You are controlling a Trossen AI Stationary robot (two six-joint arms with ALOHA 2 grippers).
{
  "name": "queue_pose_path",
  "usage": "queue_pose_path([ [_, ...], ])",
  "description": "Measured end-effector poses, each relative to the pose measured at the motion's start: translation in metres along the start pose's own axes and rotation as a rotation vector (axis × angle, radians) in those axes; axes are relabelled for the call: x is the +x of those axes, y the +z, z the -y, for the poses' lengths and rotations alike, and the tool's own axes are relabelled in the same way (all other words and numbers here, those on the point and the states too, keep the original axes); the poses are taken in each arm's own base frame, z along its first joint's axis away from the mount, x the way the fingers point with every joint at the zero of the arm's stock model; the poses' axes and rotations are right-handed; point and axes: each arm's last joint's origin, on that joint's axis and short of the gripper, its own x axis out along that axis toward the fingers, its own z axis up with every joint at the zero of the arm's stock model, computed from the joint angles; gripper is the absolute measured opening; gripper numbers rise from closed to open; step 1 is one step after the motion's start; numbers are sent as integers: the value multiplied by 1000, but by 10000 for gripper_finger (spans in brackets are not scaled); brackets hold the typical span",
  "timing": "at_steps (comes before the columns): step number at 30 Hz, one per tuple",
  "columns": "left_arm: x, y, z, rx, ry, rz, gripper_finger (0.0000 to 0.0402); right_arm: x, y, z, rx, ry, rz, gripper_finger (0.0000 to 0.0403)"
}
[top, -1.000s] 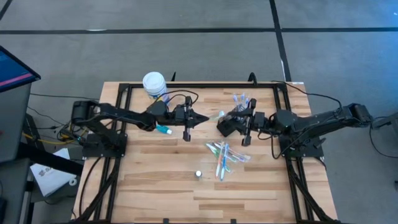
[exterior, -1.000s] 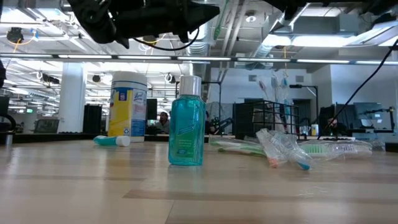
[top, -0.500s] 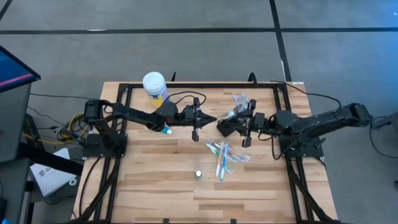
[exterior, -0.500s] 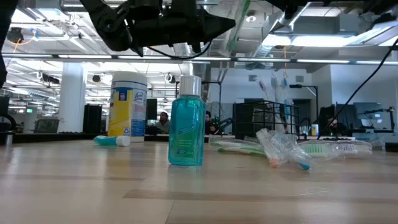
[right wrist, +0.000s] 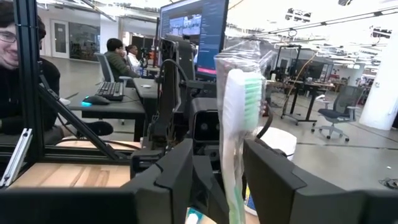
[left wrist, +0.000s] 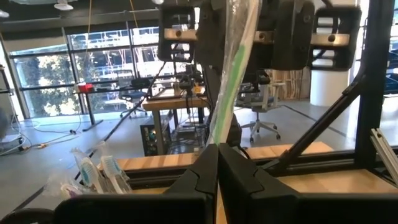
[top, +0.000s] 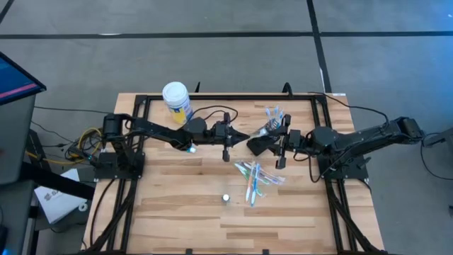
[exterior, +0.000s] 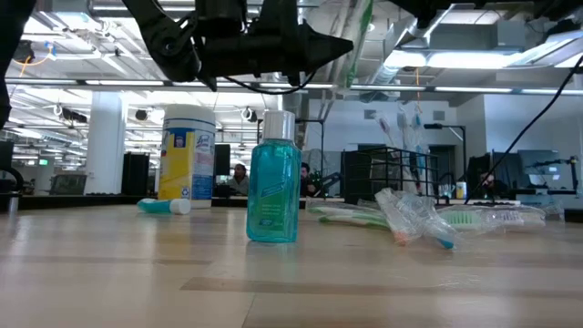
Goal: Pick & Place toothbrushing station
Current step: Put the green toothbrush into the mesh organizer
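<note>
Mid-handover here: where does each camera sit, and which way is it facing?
High view: above the table, facing down at an angle; both arms, left gripper and right gripper tip-to-tip mid-table.
Low view: tabletop height, facing level toward the room; teal bottle central, left arm overhead.
Left wrist view: on left wrist, facing the right gripper; own fingers shut on the wrapped toothbrush.
Right wrist view: on right wrist, facing the left arm; own gripper in foreground.
Shared: both wrist views show the toothbrush.

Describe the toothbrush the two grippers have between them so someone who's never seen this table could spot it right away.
Find the middle of the wooden table, where the left gripper and right gripper meet tip to tip. Only the left one pinches the green-and-white wrapped toothbrush in the air there; the other toothbrushes lie loose on the table or stand in the black holder.
</note>
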Motion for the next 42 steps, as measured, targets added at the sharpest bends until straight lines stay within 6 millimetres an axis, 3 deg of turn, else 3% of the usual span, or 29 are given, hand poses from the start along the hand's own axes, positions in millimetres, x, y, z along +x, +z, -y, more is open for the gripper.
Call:
queue_pose_path([
  [9, 0, 2, 0, 2, 0, 11, 1, 1, -1, 4, -2, -22, -3, 77],
  [20, 0, 2, 0, 1, 0, 10, 1, 17, -9, 3, -50, -49, 18, 65],
  [26, 0, 2, 0, 1, -1, 12, 1, 23, -5, 0, -84, -65, 14, 11],
  [35, -1, 1, 0, -1, 4, 4, 6, 20, -4, 0, -82, -57, -2, 9],
  [42, -1, 1, -2, 3, 18, 5, 38, 15, -1, 3, -87, -77, -24, 7],
])
